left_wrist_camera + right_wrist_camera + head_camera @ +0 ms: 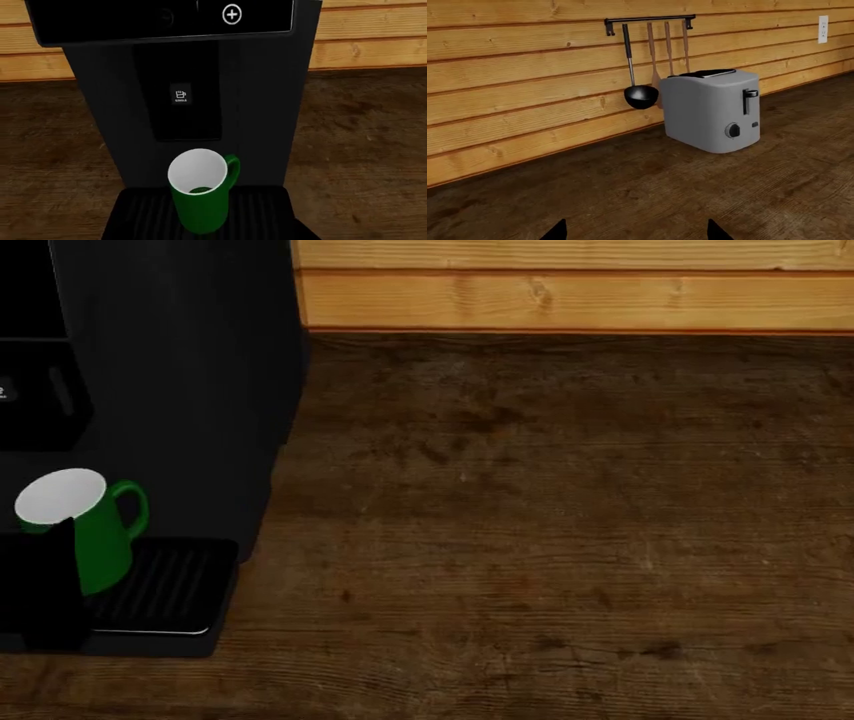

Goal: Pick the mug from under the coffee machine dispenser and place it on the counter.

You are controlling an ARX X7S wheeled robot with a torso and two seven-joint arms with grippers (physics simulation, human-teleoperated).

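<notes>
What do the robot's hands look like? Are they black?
Very little shows. In the right wrist view, the right end effector shows only two pointed black fingertips at the edge. In the head view, a plain black block by the mug may be the left arm. No cables or markings are visible.

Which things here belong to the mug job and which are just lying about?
Job: mug, coffee machine dispenser, counter, left pincer.
Lying about: toaster, ladle, utensil rail, wall outlet.
</notes>
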